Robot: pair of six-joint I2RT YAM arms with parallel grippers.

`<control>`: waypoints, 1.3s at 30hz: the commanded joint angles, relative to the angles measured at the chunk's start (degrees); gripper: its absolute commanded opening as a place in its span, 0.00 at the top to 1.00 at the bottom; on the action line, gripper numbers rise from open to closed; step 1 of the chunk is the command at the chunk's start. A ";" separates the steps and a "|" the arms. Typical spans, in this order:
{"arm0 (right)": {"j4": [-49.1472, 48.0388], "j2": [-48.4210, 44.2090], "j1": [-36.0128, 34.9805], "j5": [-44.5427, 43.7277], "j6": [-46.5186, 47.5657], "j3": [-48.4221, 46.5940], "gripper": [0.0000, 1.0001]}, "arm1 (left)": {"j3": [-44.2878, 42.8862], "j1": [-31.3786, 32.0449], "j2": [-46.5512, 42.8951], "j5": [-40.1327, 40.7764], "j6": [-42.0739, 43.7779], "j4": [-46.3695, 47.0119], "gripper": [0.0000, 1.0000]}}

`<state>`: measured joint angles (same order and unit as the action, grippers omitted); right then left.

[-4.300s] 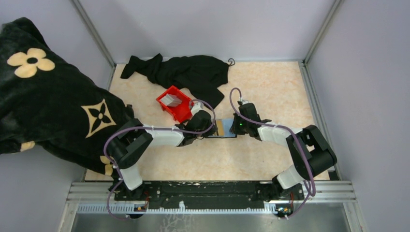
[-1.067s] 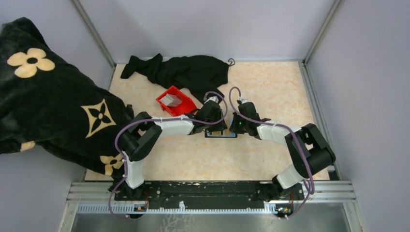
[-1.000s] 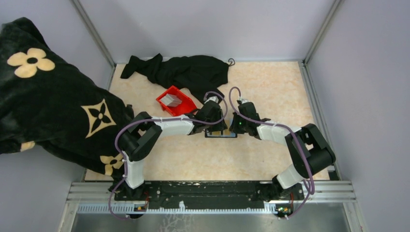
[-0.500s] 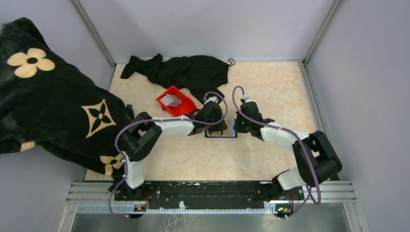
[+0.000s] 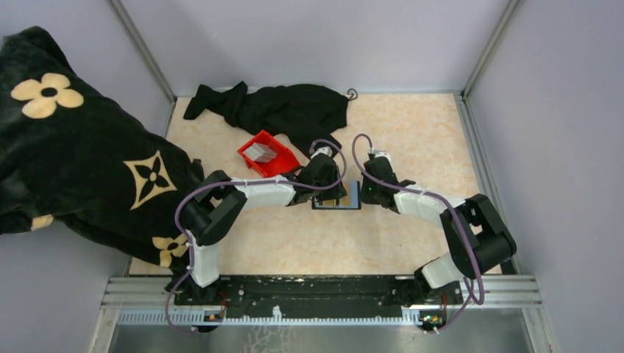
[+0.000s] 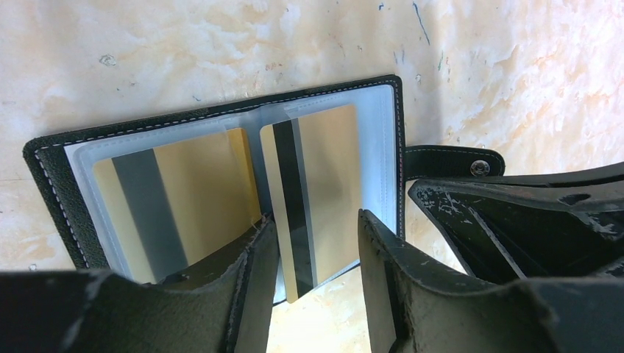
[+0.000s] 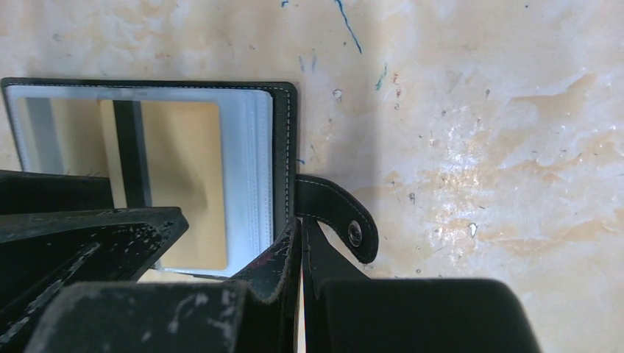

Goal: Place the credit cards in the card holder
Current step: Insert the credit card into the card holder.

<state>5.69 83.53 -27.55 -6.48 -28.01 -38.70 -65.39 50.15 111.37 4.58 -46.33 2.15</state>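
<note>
Left wrist: left tool (image 6: pixel 315 220), tilted low, part open over gold card (image 6: pixel 327 162) at card holder (image 6: pixel 62 220)

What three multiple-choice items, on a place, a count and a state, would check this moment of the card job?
1. Where is the red bin from the card holder?
A. left and farther back
B. right of it
C. by the arm bases
2. How many gold cards show in the card holder?
A. one
B. two
C. four
3. How does the right end effector stand?
A. wide open
B. shut on a card
C. shut, empty
1 A: the top view shows the bin up-left of it.
2 B: the left wrist view shows one on each page.
3 C: its fingers meet beside the strap.
</note>
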 commanded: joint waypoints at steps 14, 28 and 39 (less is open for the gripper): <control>-1.37 3.61 0.39 0.46 1.69 -2.79 1.00 | -1.15 1.53 8.17 0.67 1.82 -10.36 0.47; -2.18 4.23 -0.55 3.29 1.51 -3.31 1.00 | -6.52 4.23 12.39 1.73 3.15 -15.67 0.46; -2.50 4.10 -1.10 3.94 1.20 -3.66 1.00 | -9.74 5.97 14.80 2.76 5.21 -21.02 0.45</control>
<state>5.82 86.43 -27.11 -7.53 -25.69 -40.29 -77.91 53.93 117.47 11.68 -41.69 -9.52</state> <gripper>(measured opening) 0.004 0.552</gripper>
